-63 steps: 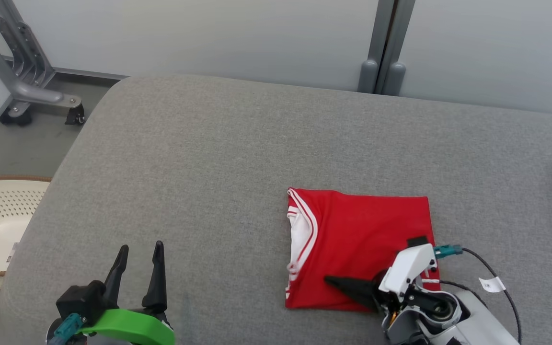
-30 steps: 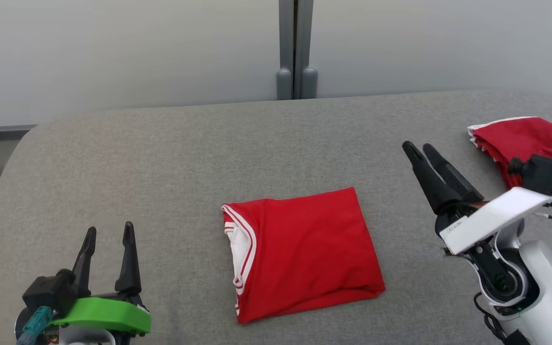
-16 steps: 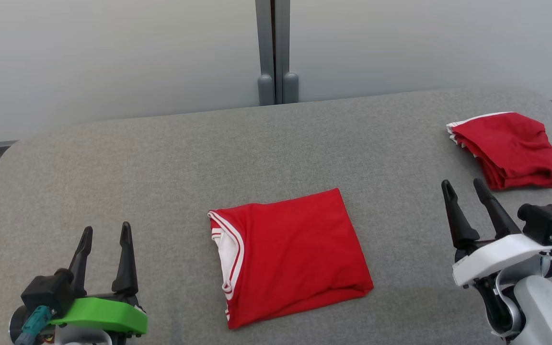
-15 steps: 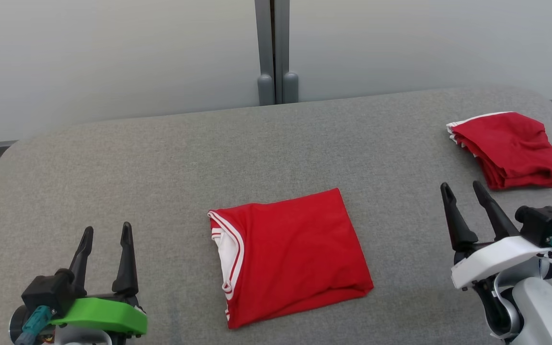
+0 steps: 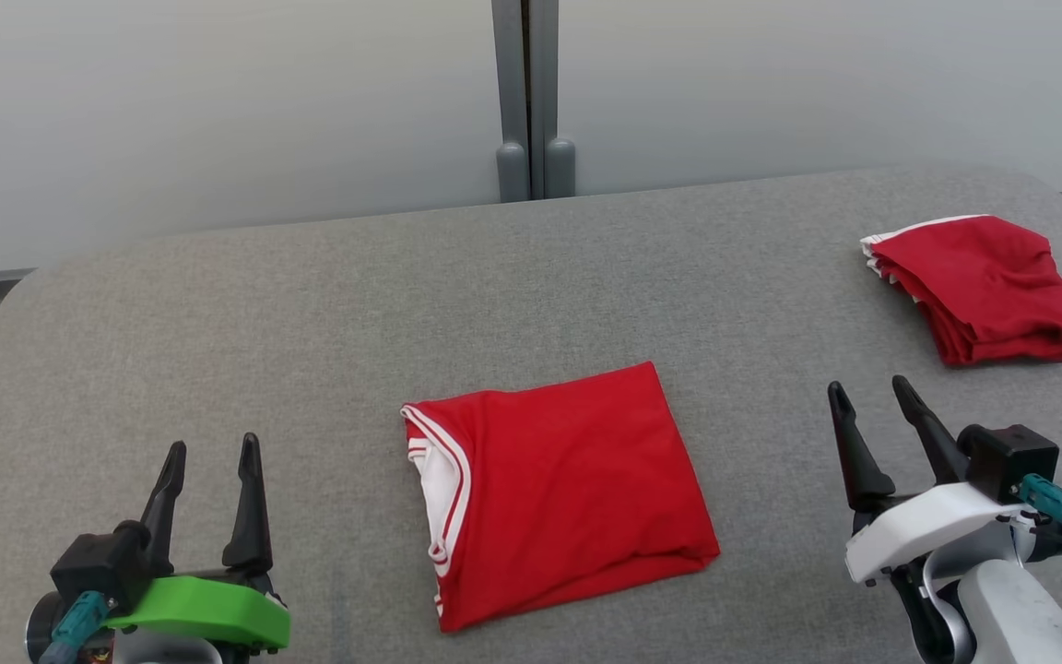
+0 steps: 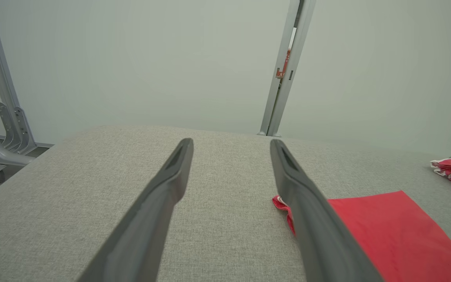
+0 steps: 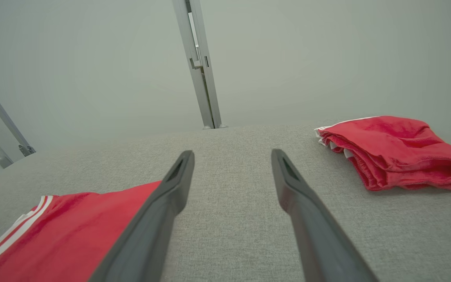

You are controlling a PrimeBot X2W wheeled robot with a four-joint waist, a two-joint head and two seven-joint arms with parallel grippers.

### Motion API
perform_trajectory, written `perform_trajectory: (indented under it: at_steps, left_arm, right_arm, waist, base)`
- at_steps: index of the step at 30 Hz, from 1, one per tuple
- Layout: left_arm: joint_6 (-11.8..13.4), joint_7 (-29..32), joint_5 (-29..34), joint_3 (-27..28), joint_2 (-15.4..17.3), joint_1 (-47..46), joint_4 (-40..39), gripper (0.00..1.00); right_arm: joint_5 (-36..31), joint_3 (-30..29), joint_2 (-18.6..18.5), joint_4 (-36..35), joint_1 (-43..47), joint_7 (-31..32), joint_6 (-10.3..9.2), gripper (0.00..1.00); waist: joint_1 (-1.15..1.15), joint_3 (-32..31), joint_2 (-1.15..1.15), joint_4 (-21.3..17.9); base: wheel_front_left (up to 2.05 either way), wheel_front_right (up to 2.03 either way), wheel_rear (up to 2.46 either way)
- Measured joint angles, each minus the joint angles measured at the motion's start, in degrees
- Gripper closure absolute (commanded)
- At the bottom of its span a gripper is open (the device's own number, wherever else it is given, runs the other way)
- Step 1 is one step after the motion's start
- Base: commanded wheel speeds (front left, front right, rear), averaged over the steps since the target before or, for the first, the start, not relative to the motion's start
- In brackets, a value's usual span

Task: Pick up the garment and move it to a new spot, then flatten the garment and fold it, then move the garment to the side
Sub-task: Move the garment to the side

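I see my left claw (image 5: pixel 214 443) and right claw (image 5: pixel 867 384) released, empty, flanking the folded red white-trimmed garment (image 5: pixel 559 489) lying on the grey fabric-covered desk (image 5: pixel 310 323).

One folded garment (image 5: pixel 559 489), one red pile (image 5: pixel 987 286), one table (image 5: pixel 310 323)

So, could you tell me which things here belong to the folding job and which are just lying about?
Job: folded red shirt in the middle; left gripper and right gripper, both open, holding nothing.
Lying about: pile of red clothes at the far right; grey post behind the table.
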Motion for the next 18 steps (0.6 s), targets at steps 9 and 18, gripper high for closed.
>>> perform_trajectory:
  at_steps: [9,18]
  left_arm:
    - [0.0,0.0,0.0,-0.6,-0.3,0.2,0.3,0.0]
    - [0.0,0.0,0.0,-0.9,-0.5,0.1,0.2,0.0]
  right_arm:
    - [-0.7,0.6,0.1,1.5,0.0,0.0,0.0,0.0]
    - [0.9,3.5,-0.2,5.7,-3.2,1.6,-0.01,0.0]
  waist:
    - [0.0,0.1,0.0,0.7]
    - [0.0,0.4,0.0,2.0]
  base:
    - [0.0,0.0,0.0]
    - [0.0,0.0,0.0]
